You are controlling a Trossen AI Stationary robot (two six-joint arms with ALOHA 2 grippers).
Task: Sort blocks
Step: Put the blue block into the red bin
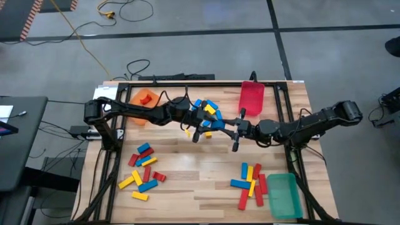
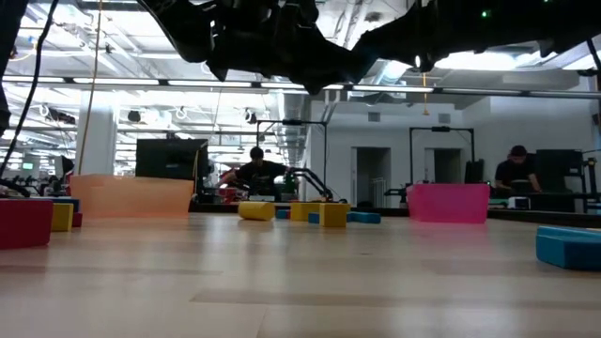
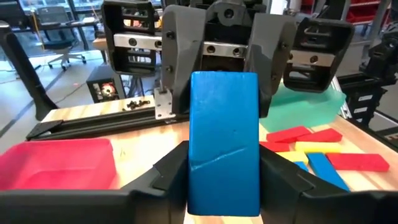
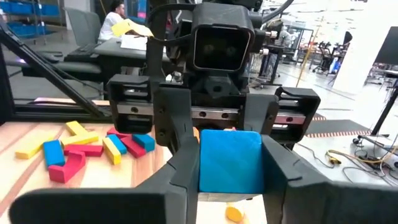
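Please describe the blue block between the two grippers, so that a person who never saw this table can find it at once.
Look above the middle of the wooden table, where the two dark arms meet. The left gripper and the right gripper face each other there, both clasping one blue block. Unlike the other blocks, it is in the air.

Bright ceiling strip lights fill the room evenly. The table shows soft glare, and shadows are faint. Distant background looks slightly blurred.
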